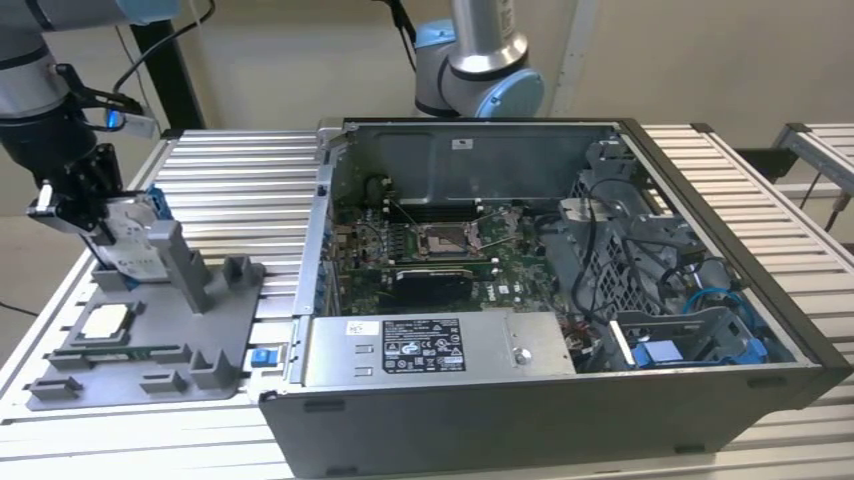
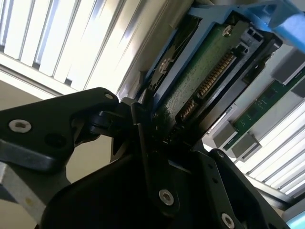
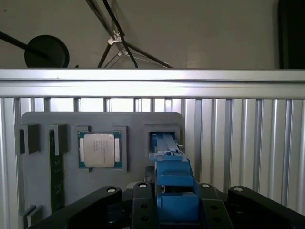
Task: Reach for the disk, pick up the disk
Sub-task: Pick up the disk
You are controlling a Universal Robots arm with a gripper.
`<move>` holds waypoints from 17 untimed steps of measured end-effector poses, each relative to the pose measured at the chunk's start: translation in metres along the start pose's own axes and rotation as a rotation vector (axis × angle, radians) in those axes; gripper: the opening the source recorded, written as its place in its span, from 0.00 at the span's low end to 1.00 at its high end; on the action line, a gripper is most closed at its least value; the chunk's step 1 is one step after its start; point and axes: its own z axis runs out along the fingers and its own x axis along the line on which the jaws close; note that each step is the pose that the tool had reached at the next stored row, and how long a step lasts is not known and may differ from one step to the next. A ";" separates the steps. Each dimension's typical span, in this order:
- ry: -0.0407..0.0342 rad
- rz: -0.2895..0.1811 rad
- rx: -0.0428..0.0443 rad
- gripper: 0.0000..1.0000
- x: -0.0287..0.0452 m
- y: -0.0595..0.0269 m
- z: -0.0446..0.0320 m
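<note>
- The disk (image 1: 130, 238) is standing on edge at the exterior view's left, showing its white label and blue side rails.
- Its lower end is sitting at a slot in a grey tray (image 1: 200, 330); whether it is clear of the slot cannot be told.
- The gripper (image 1: 83, 215) is reaching down over the disk, its claw narrowed and clamping the disk's upper end.
- In the first wrist view, the disk's blue end (image 3: 176, 191) is sitting between the black fingers (image 3: 143, 193).
- In the second wrist view, a finger (image 2: 138, 119) is pressing against the disk's edge, and the disk's green circuit board (image 2: 200, 76) is facing the camera.
- The tray is lying flat on a table (image 1: 240, 180) made of silver aluminium slats.
- A square chip (image 3: 99, 150) is resting in a tray pocket just beside the disk's slot, and a green memory stick (image 3: 56, 171) is lying in a long groove beyond it.
- A small blue bracket (image 1: 263, 356) is sitting at the tray's edge toward the case.
- An open computer case (image 1: 534, 420) is lying on the table to the exterior view's right of the tray, exposing its board and cables.
- A second arm (image 1: 478, 70) is rising behind the case.
- A beige wall (image 1: 694, 50) is closing off the room behind, with a black pole (image 1: 174, 70) standing against it.
- Past the table's edge, in the first wrist view, a round black foot (image 3: 46, 51) is resting on a pale floor.
</note>
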 end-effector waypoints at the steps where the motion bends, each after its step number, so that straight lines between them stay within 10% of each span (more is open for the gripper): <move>1: -0.0001 0.000 0.0002 0.00 0.0000 0.0000 -0.0013; 17: 0.0001 0.000 -0.0008 0.00 -0.0004 0.0007 -0.0450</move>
